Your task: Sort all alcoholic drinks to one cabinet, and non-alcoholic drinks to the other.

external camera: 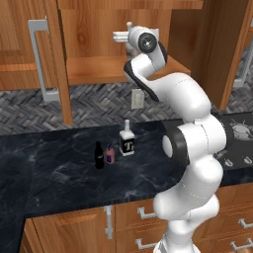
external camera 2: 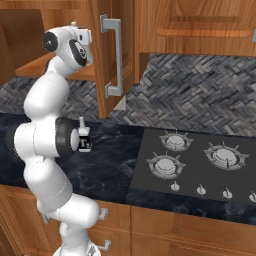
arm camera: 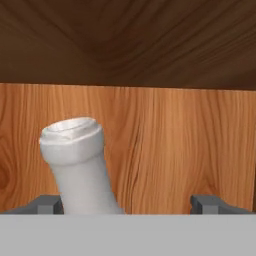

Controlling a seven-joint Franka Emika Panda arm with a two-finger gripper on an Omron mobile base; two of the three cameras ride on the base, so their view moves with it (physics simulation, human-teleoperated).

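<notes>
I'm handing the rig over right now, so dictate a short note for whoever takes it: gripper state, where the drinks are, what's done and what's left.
Gripper: open, up inside the open wall cabinet, fingers spread either side of the cream-white bottle, which leans a little; whether it is touching a finger, I can't tell.
On the counter: square clear bottle, black cola bottle, small pink bottle, close together.
Done: cream-white bottle is in the cabinet, released.
Left: square clear bottle joins it; cola and pink bottles go to the other cabinet.
</notes>
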